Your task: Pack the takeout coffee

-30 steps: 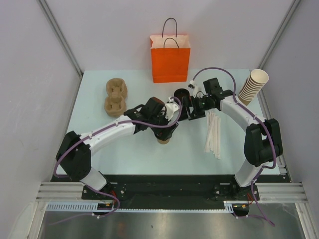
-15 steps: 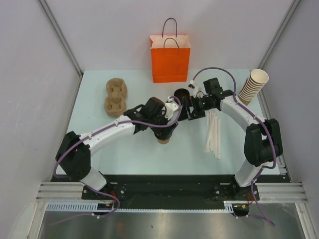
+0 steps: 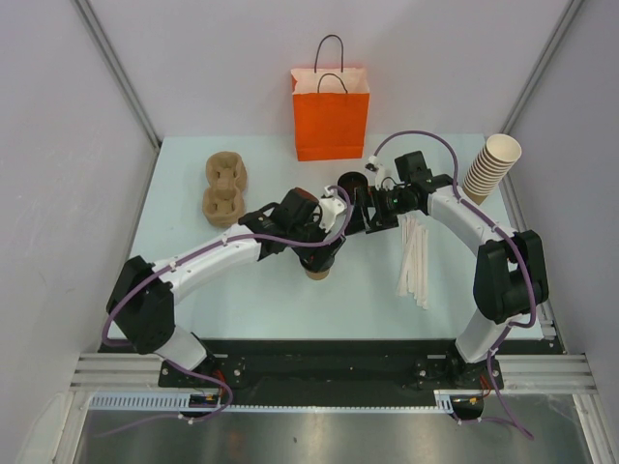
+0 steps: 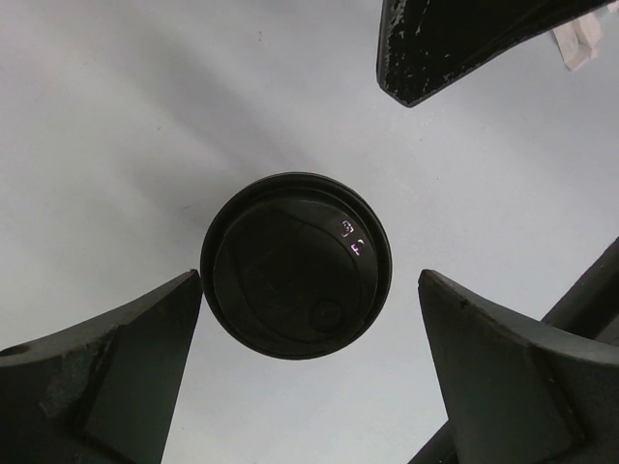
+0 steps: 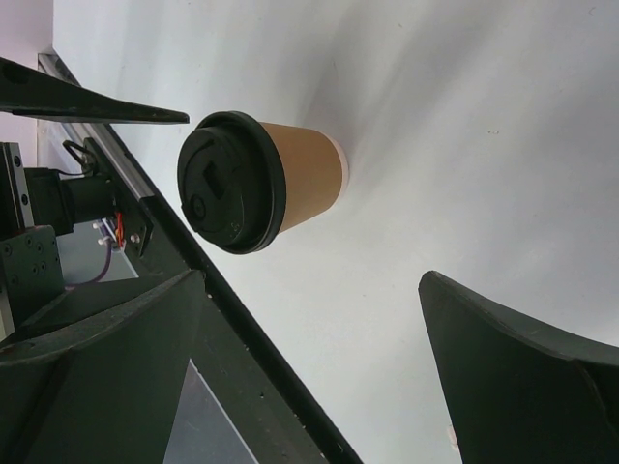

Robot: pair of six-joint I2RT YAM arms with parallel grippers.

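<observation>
The takeout coffee point(image 5: 259, 181), a small brown paper cup with a round black lid, stands upright on the table. In the top view only its base point(image 3: 317, 275) shows, under the left wrist. My left gripper point(image 4: 308, 280) hangs straight above the black lid point(image 4: 296, 266). It is open, one finger on each side of the lid and neither touching it. My right gripper point(image 5: 311, 275) is open and empty, pointing at the cup from a short distance. The orange paper bag point(image 3: 330, 111) stands upright at the back of the table.
A brown pulp two-cup carrier lies at the back left. A tall stack of lidless tan cups point(image 3: 490, 166) leans at the right edge. White straws point(image 3: 414, 259) lie right of centre. A black lid stack point(image 3: 350, 183) sits just beyond the two grippers.
The left arm has edged very slightly. The cup and the right arm have stayed where they were.
</observation>
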